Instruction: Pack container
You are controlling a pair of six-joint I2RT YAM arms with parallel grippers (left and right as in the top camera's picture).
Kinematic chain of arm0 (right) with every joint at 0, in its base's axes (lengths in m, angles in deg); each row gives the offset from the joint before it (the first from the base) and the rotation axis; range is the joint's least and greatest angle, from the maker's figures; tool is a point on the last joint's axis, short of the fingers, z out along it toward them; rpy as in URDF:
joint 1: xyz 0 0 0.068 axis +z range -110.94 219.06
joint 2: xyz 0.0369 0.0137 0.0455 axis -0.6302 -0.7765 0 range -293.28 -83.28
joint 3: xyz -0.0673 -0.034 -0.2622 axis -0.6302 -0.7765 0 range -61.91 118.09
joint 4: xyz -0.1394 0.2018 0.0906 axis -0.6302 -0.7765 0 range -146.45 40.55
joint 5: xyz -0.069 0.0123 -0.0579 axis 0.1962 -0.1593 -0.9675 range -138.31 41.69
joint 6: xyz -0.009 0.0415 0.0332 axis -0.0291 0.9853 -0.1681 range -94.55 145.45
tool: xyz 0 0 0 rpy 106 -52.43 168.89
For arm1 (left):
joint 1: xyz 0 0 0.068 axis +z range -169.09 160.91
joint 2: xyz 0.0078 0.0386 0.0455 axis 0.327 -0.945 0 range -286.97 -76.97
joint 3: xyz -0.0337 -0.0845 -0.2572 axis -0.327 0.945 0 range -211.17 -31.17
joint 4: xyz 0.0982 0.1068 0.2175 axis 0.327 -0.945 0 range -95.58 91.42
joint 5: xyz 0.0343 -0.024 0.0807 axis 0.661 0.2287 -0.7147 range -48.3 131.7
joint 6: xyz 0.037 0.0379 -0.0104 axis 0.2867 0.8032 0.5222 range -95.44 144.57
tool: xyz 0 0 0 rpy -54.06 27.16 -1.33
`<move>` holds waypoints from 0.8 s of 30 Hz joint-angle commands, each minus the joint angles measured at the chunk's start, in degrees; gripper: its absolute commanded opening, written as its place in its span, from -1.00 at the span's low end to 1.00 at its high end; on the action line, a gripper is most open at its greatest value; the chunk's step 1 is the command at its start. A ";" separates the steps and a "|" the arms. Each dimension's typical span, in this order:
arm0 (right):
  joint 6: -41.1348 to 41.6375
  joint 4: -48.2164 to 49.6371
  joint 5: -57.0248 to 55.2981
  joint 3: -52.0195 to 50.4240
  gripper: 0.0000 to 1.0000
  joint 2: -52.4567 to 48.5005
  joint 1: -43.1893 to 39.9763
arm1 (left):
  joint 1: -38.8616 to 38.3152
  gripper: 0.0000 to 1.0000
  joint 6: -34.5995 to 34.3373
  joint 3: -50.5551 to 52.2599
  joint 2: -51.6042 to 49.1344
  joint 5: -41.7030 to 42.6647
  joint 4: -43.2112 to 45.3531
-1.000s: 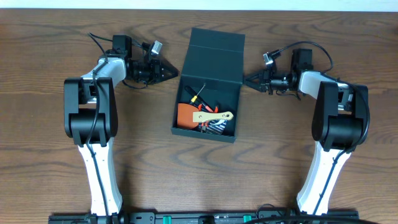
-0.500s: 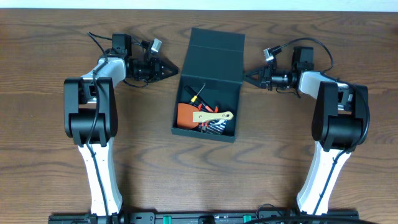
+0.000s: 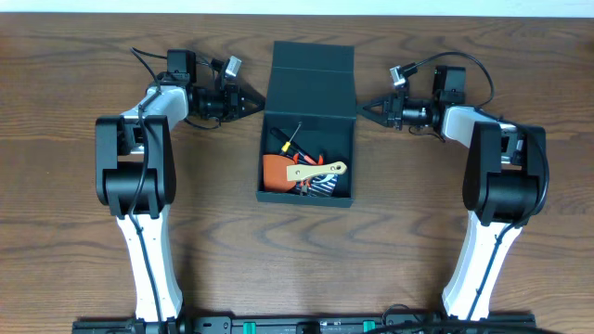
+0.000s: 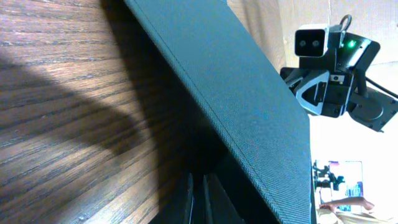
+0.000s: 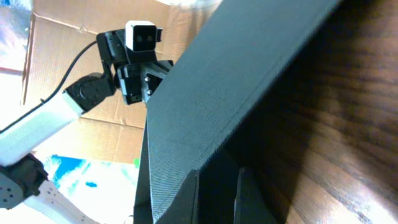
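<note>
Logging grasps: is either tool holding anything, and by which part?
Neither is. The left tool and right tool sit against the container's sides beside the lid, but no clamped hold shows.

Dark teal-green rectangular box (image 3: 311,70): rigid board, matt, with a fine cloth-like weave on the lid seen close up.
Inside the box: smooth orange plastic-looking piece (image 3: 275,169); pale tan, wood-like flat piece (image 3: 316,171).
Brown wooden surface (image 3: 74,232) beneath the box: strong grain, low sheen.
Left arm (image 3: 148,250) and right arm (image 3: 483,250) flanking the box: glossy white plastic shells, matt black joints.
</note>
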 commanded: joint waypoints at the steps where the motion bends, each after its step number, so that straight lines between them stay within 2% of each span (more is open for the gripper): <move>1: 2.86 -0.92 -1.92 0.00 -0.98 -0.50 0.28 | 0.04 -0.89 -0.68 -0.46 -0.46 0.96 0.11; 10: 3.82 -6.05 -8.50 0.00 -0.98 -0.52 -0.13 | 0.04 -0.88 -0.72 -0.46 -0.46 0.37 0.09; 24: 5.90 -1.11 -6.64 0.00 -0.97 -4.20 3.28 | 0.02 -0.89 -0.92 -0.46 -0.46 0.37 0.07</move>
